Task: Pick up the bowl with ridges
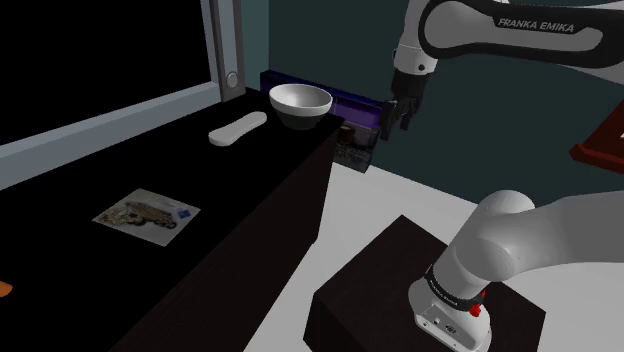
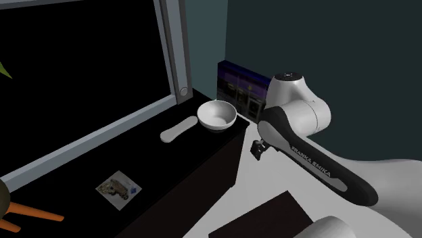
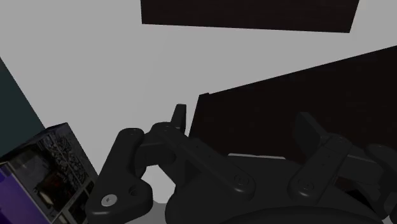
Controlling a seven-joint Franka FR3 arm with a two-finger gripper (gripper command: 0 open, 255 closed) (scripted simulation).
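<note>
A white bowl (image 1: 300, 103) (image 2: 216, 115) stands upright at the far end of the dark counter (image 1: 200, 260), close to its corner. My black gripper (image 1: 394, 124) (image 2: 258, 150) hangs off the counter's edge, to the shoulder view's right of the bowl and about level with it, over the pale floor. It does not touch the bowl. In the wrist view the gripper (image 3: 245, 127) is open: its two fingers (image 3: 178, 118) stand well apart with nothing between them, over the floor and a dark surface (image 3: 286, 95).
A white oblong object (image 1: 237, 129) (image 2: 178, 128) lies beside the bowl. A printed sheet (image 1: 146, 213) (image 2: 118, 187) lies mid-counter. A purple box (image 1: 355, 125) (image 2: 240, 91) (image 3: 44, 168) stands behind bowl and gripper. A grey window frame (image 1: 215, 50) borders the counter. The dark stand (image 1: 380, 290) is below.
</note>
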